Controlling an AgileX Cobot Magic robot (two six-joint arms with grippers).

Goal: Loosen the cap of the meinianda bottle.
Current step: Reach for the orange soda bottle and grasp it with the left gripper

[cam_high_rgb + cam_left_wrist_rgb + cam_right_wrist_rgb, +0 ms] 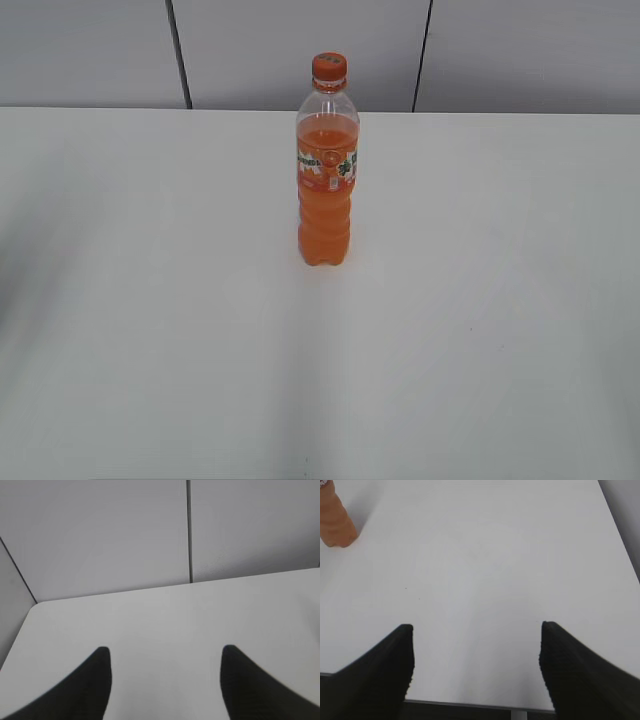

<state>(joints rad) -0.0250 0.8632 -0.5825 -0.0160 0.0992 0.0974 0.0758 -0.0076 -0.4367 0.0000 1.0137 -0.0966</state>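
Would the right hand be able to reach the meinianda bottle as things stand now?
Probably yes: the right hand is open and holds nothing, and only bare table lies between it and the meinianda bottle, which stands upright, nothing around it.

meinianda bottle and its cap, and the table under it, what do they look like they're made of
The meinianda bottle: clear, glossy plastic, since the orange drink shows through and the empty neck is see-through. The cap: opaque orange plastic, probably, with a slight sheen. The table: smooth matte white, likely laminate or painted board; the look leaves that open.
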